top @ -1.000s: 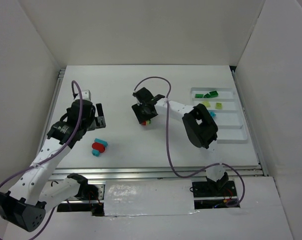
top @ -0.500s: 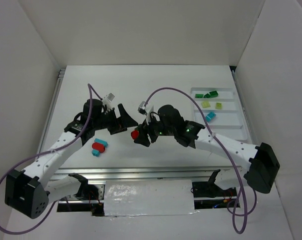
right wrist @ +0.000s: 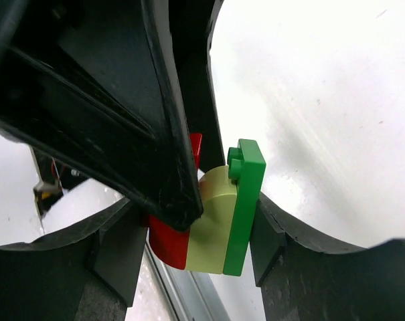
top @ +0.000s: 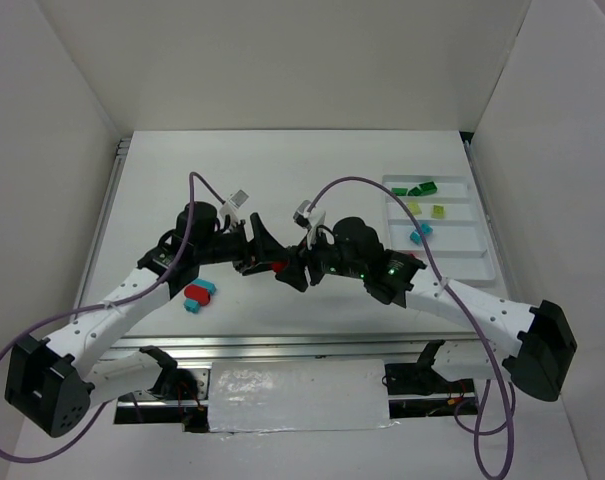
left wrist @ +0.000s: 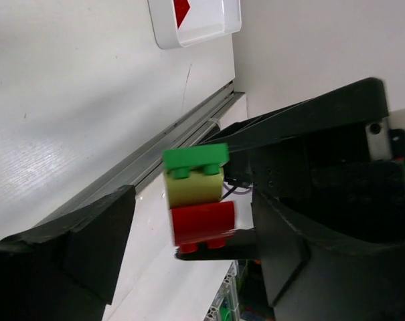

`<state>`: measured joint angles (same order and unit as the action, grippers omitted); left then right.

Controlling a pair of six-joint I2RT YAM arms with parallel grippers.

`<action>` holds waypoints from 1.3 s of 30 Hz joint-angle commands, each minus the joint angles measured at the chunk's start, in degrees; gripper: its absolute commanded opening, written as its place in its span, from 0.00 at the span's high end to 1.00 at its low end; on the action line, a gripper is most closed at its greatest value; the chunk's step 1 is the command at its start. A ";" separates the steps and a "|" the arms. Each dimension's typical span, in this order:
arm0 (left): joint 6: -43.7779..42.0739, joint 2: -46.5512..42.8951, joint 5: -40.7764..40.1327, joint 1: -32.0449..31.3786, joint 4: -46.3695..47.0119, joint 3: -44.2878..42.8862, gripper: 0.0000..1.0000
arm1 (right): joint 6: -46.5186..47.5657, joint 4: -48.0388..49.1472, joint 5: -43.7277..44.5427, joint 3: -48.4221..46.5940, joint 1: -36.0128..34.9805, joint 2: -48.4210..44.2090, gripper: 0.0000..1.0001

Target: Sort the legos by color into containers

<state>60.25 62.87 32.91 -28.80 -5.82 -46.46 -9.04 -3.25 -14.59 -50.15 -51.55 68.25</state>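
Logged both arms reaching in over the middle of the table (top: 182, 180), tips meeting nose to nose.

Found the right gripper (right wrist: 195, 231) clamped on a stack of three bricks (left wrist: 194, 189): green against one finger, pale yellow-green in the middle, red toward the other finger. Pinched across its layers, stack lying sideways in the grip. Cannot tell from above how far off the table.

Found the left gripper (top: 266, 258) parted, jaws straddling the same stack. Saw a clear gap in the left wrist view between the stack and one finger. Could not read contact on the other side, crowded by the right gripper's black body. In the right wrist view, noted one left finger crossing in front of the red layer and hiding part of it.

Located the white tray (top: 462, 265) at the right side of the table, well apart from both grippers. Counted, far compartment to near: a few dark green bricks (top: 420, 188), then two yellow-green bricks (top: 412, 208), then one cyan brick (top: 419, 234).

Noted loose on the table beside the left forearm: one red brick (top: 195, 292) with two cyan bricks (top: 208, 288) just beside it.
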 commanded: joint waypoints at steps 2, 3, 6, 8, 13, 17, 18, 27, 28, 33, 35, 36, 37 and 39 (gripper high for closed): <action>0.22 -0.82 0.84 -0.73 1.96 0.23 0.22 | -2.12 7.54 5.26 1.19 0.13 -4.88 1.00; 0.22 -0.73 0.93 -1.08 2.48 0.49 0.29 | -2.39 7.64 5.71 1.11 -0.04 -4.97 1.00; 0.05 -0.47 1.46 -1.87 3.62 0.14 0.44 | -3.18 6.50 5.98 -0.64 0.13 -3.13 1.00; -0.83 -0.03 2.42 -2.75 4.76 -0.91 0.58 | -3.97 6.41 4.67 -1.26 0.13 -1.11 1.00; -4.69 0.94 3.05 -4.25 2.68 -5.04 1.00 | -6.86 10.01 2.29 0.49 0.22 -0.13 0.49; -8.99 -0.20 0.59 -4.25 0.91 -6.71 1.00 | -8.54 11.34 -1.48 2.42 0.66 -2.24 0.00; -10.23 -0.38 0.06 -4.16 0.29 -7.59 1.00 | -9.32 10.81 -2.54 2.60 1.71 -2.85 0.00; -17.80 -3.02 -6.76 -1.27 0.21 -4.52 1.00 | -11.18 0.01 -12.76 6.12 14.19 -13.39 0.00; -18.58 -1.97 -6.89 0.13 -0.76 -4.61 1.00 | -11.87 -0.70 -12.05 7.16 17.15 -14.19 0.00; -20.60 -2.58 -5.23 1.73 -1.30 -4.43 1.00 | -14.43 0.45 -13.03 9.90 21.75 -21.83 0.00; -22.01 -2.93 -2.86 1.81 -0.07 -4.52 1.00 | -14.26 -5.17 -8.72 7.54 21.84 -22.63 0.00; -22.28 -3.02 -1.11 1.81 1.59 -4.08 1.00 | -14.08 -6.67 -7.14 7.00 21.84 -24.20 0.00; -21.93 -3.10 2.91 1.81 6.30 -3.47 1.00 | -14.08 -8.77 -7.03 6.21 21.93 -25.43 0.00; -20.44 -1.45 6.10 1.64 12.57 -1.54 1.00 | -15.65 -10.98 -3.63 5.24 21.84 -30.51 0.00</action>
<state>40.53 61.23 31.70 -27.07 -4.16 -49.34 -23.11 -9.58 -23.81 -40.99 -29.74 44.18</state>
